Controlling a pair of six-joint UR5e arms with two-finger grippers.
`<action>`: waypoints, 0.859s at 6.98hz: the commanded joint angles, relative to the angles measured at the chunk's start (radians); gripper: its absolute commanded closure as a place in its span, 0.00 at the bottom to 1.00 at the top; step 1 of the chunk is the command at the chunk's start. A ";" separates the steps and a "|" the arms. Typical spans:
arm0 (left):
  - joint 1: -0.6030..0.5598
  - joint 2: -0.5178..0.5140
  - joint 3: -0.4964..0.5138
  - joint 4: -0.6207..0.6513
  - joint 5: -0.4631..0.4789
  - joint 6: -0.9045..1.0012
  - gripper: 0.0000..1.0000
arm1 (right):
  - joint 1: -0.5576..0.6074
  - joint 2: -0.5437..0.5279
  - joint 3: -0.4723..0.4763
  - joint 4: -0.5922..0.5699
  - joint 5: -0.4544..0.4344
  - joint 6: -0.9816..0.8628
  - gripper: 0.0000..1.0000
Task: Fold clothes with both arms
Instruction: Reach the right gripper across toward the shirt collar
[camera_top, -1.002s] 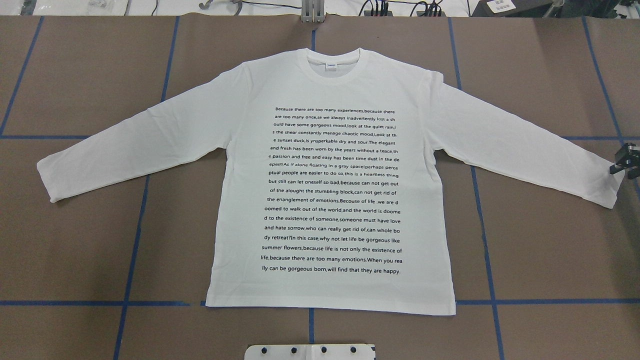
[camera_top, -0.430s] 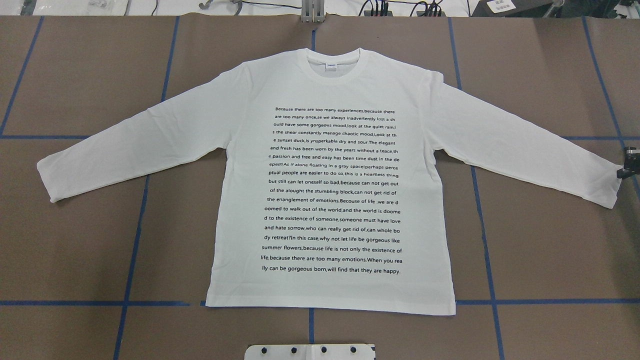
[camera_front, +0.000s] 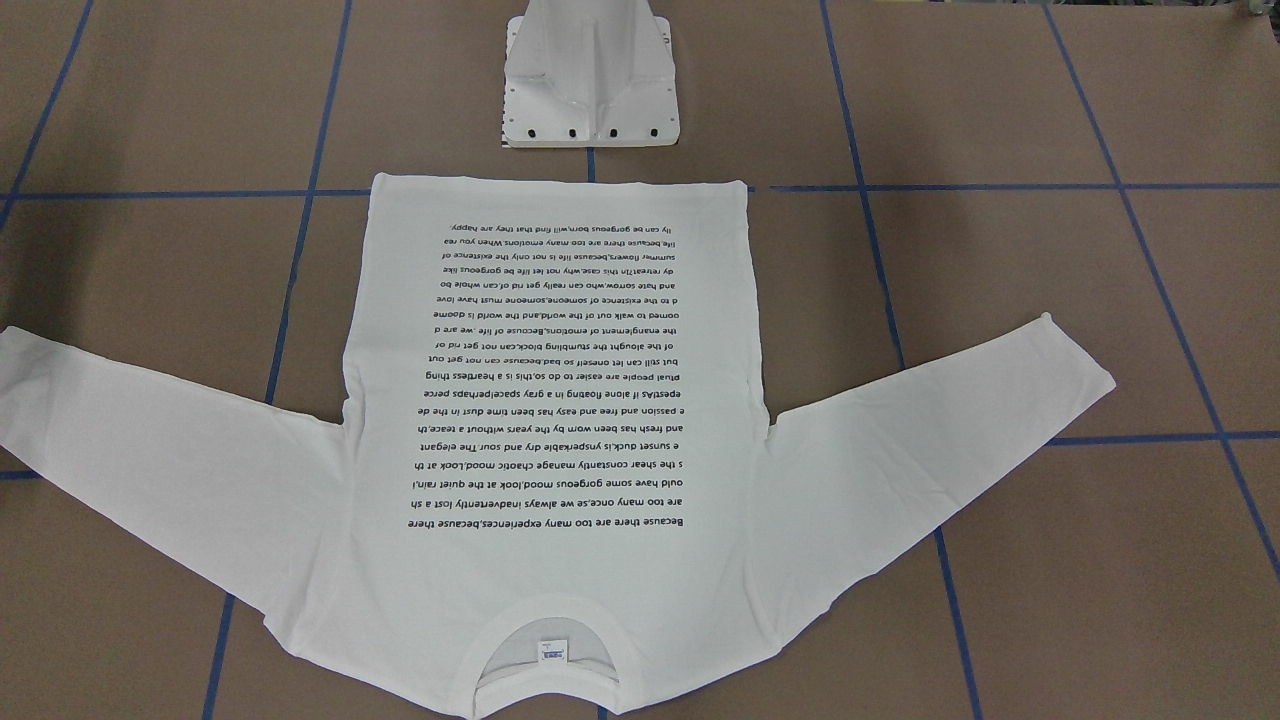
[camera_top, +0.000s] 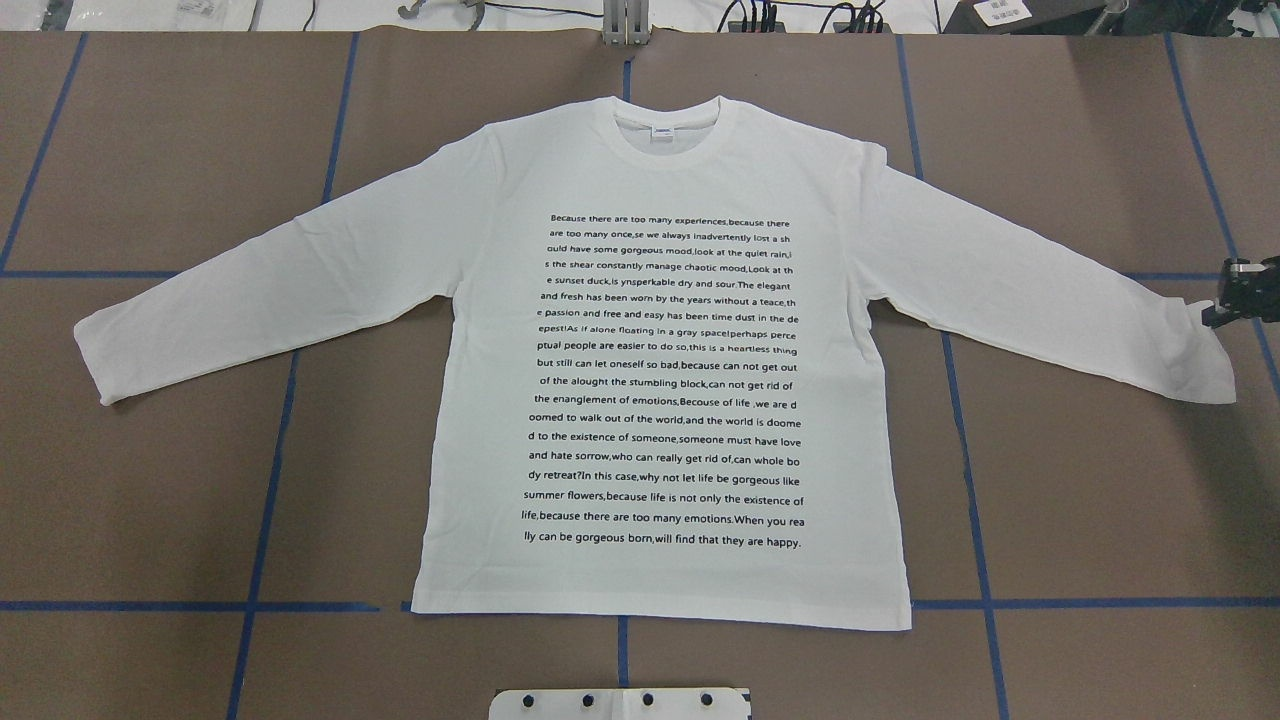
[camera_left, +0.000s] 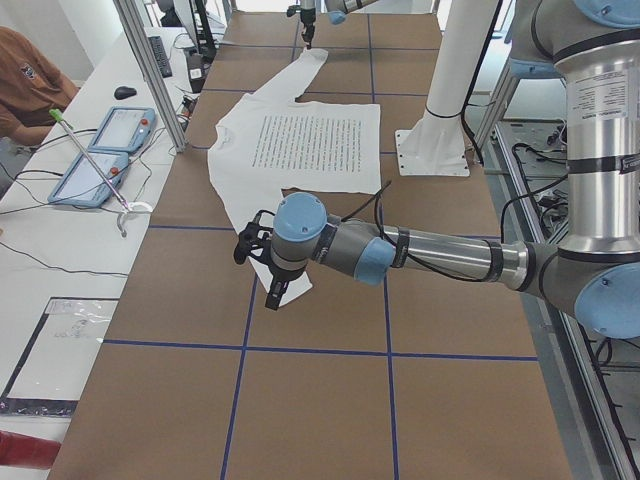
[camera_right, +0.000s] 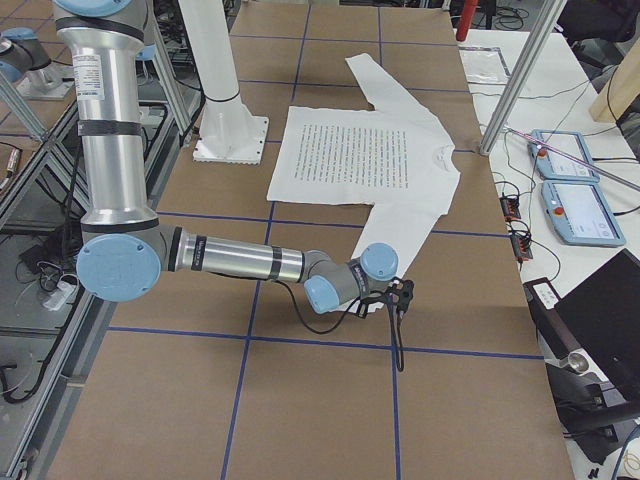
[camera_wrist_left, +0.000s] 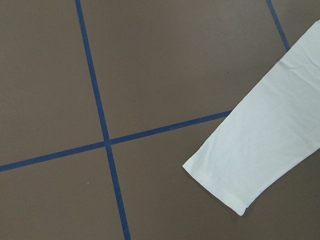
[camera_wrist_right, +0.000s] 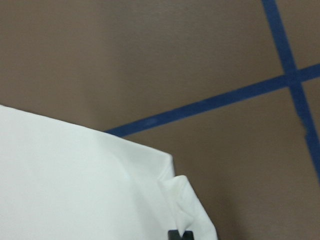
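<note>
T-shirt (camera_top: 665, 370), white with long sleeves, lies flat and face up on a brown table (camera_top: 1100, 500) marked with blue tape lines (camera_top: 265, 480). It sits straight out in front of the white pedestal base (camera_front: 590, 90). Its hem is just beyond the base and its ribbed neck (camera_top: 668, 162) is at the end farthest from it. Both sleeves spread out wide and slant back toward the base's side of the table, one to the base's left (camera_top: 260, 290) and one to its right (camera_top: 1050, 290).

The left arm (camera_left: 440, 255) reaches out low to the base's left. The right arm (camera_right: 240, 258) does the same to the base's right.

A block of small black printed text (camera_front: 560, 375) fills the middle of the chest.

The right gripper (camera_top: 1218, 310) is far out to the base's right, at the end of that sleeve. Its fingers are pinched closed on a corner of the cuff (camera_wrist_right: 175, 200), which is bunched and lifted. The left gripper (camera_left: 273, 293) hangs over the other cuff, far out to the base's left. Its fingers are spread wide.

A small label (camera_top: 662, 131) sits inside the back of the neck.
</note>
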 joint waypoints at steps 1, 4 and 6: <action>0.000 -0.003 -0.007 0.001 -0.002 -0.002 0.00 | -0.073 0.119 0.173 -0.127 0.007 0.293 1.00; 0.000 -0.007 -0.010 0.001 0.000 -0.003 0.00 | -0.240 0.554 0.120 -0.314 -0.117 0.719 1.00; 0.000 -0.010 -0.012 -0.001 -0.002 -0.003 0.00 | -0.368 0.882 -0.094 -0.305 -0.320 0.875 1.00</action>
